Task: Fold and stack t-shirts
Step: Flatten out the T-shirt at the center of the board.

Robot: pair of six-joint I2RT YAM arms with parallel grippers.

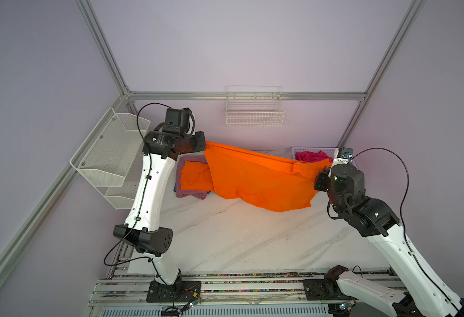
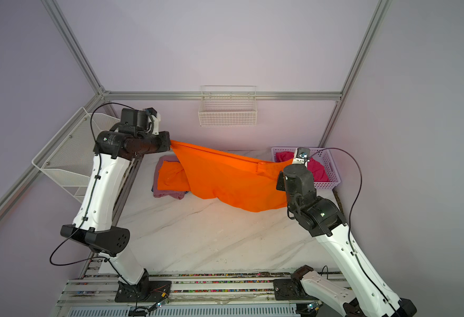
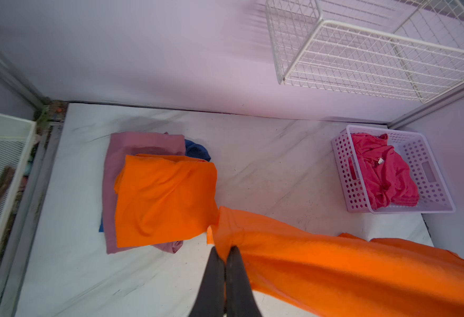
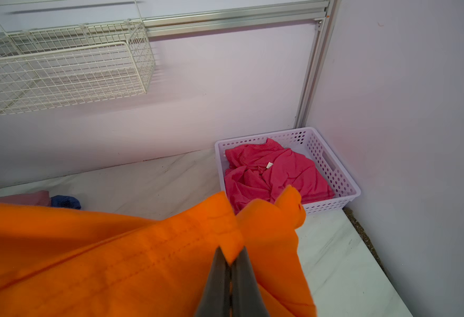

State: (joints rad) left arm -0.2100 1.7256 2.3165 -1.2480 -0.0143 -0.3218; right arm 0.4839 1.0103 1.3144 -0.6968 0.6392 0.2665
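Observation:
An unfolded bright orange t-shirt (image 1: pixel 252 178) (image 2: pixel 225 178) hangs stretched in the air between my two grippers, its lower part sagging toward the table. My left gripper (image 3: pixel 225 251) (image 1: pixel 204 145) is shut on one corner of it. At the far end my right gripper (image 4: pixel 231 255) (image 1: pixel 325 171) is shut on another edge. At the back left lies a stack: a folded orange t-shirt (image 3: pixel 165 197) on a mauve-pink one (image 3: pixel 143 141), with a blue one (image 3: pixel 196 149) peeking out beneath. A crumpled hot pink t-shirt (image 4: pixel 269 173) (image 3: pixel 381 170) fills the lavender basket (image 4: pixel 332 170).
The white marble table (image 1: pixel 239 238) has bare surface in front of the hanging shirt. A white wire basket (image 1: pixel 254 115) hangs on the back wall. A white mesh shelf (image 1: pixel 110 156) is mounted on the left wall beside my left arm. The lavender basket sits in the back right corner.

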